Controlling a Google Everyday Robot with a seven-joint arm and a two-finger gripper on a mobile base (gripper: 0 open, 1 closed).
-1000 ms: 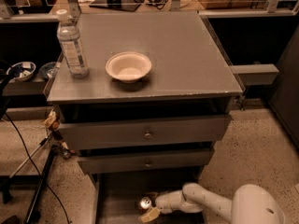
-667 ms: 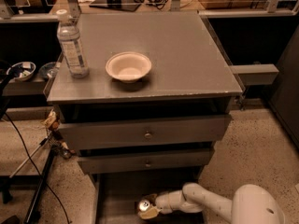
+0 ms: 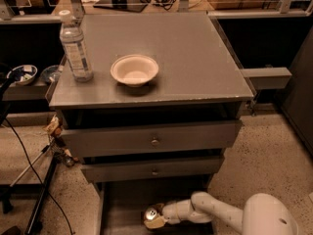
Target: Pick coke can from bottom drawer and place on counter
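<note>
**Operator:** Where is the can, and has the gripper got it?

**Spotter:** Your coke can [image 3: 149, 213] is down in the bottom drawer [image 3: 123, 202]. It sits about midway between the left rail and the right side, with its silver top showing. Your gripper [image 3: 155, 219] is right against it, and the white arm [image 3: 210, 210] reaches in from the drawer's right side. Whether the gripper is clamped on the can or only beside it, I cannot tell.

**Operator:** What room do I have around it?

**Spotter:** To the can's left you have bare drawer floor out to the left rail. Above the back of the drawer, the lower drawer front [image 3: 154, 169] and the upper drawer front [image 3: 151, 140] stand stacked under the counter's front edge — that is your overhang.

**Operator:** And on top?

**Spotter:** On the counter [image 3: 195, 58], the water bottle [image 3: 76, 48] stands upright by the left edge. The bowl [image 3: 134, 70] sits just right of it, toward the front edge. The right half, out to the right edge and the back right corner, is open grey surface.
</note>
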